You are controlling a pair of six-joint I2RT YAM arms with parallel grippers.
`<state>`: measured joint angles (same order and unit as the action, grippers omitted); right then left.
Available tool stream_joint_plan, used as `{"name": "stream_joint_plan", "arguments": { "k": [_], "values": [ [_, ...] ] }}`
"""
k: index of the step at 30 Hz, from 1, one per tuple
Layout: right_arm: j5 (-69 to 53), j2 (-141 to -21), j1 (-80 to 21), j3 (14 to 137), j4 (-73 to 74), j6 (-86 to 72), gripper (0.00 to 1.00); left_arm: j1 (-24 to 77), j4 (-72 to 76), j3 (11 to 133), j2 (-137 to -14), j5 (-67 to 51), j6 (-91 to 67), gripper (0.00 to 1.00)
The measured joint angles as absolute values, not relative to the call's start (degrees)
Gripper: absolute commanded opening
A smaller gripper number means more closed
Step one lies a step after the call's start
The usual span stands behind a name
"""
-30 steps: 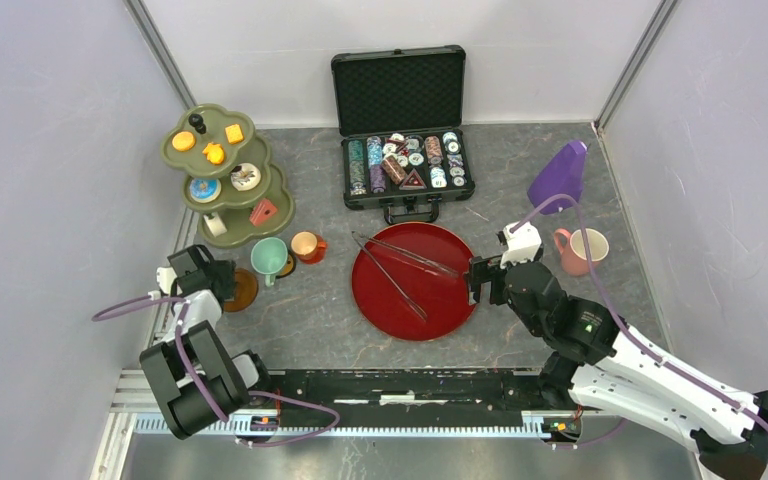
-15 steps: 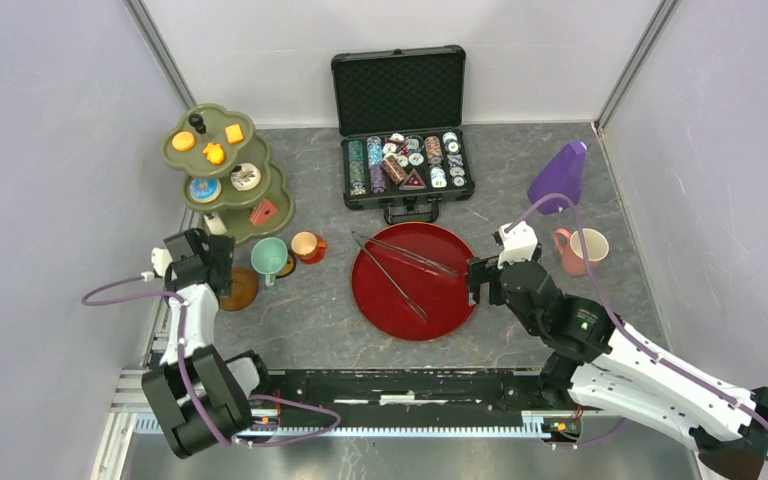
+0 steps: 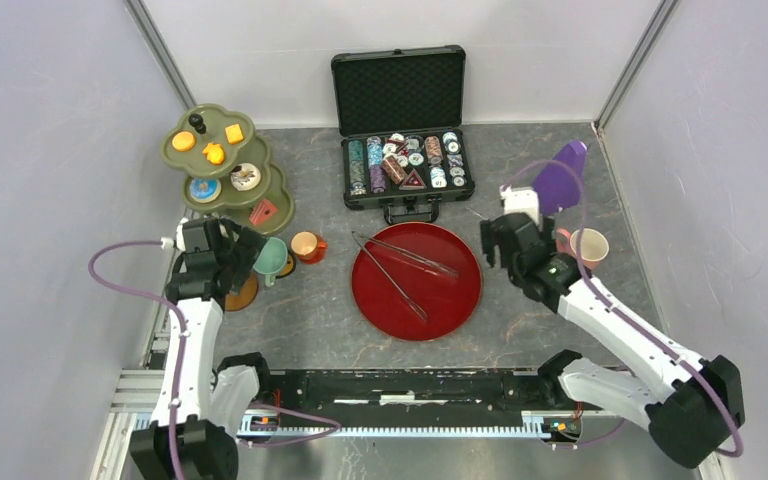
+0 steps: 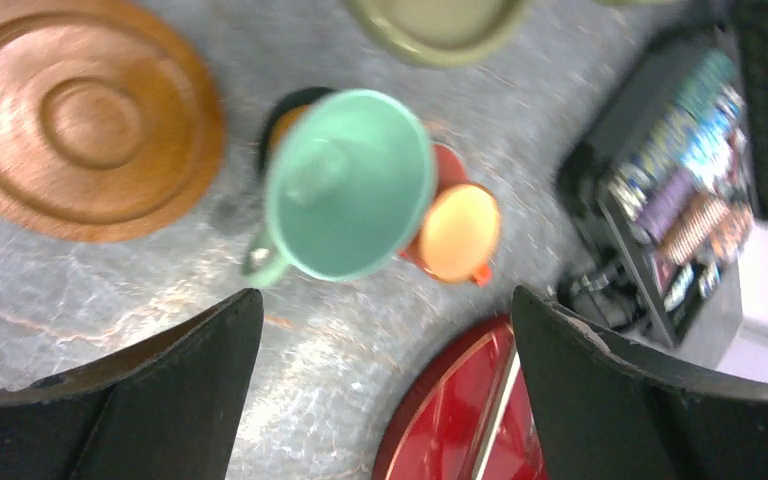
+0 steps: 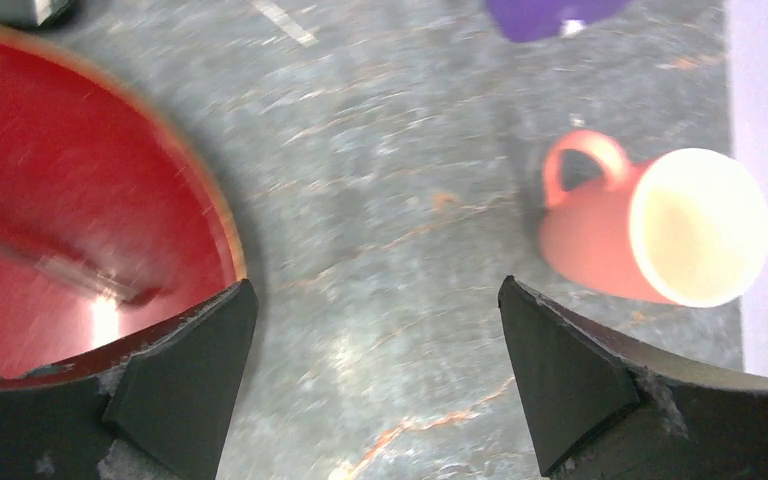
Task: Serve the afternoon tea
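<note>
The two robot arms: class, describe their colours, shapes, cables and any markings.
The left arm and the right arm both have white links connected by chunky black joints. A thin purple cable loops out from each. The fingers are matte black wedges. No readable markings show.
</note>
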<state>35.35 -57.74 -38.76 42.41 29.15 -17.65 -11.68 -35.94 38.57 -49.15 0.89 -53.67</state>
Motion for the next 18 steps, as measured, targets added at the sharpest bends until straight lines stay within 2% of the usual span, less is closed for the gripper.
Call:
{"name": "stream_joint_plan", "arguments": {
  "k": [7,13,18],
  "values": [
    [31.46,-58.19,-16.21,47.9,26.61,-16.25,0.98,-2.59,-35.55,47.88,-45.34,-7.38,-41.32,1.0],
    [26.87,-55.44,6.31,46.46,25.26,-19.88,0.99,4.45,-27.38,46.11,-43.75,-25.96,-35.55,1.0],
    [20.88,-56.1,15.16,40.71,22.74,-22.63,0.94,8.95,-22.65,42.85,-43.13,-37.65,-33.17,1.0]
  ]
}}
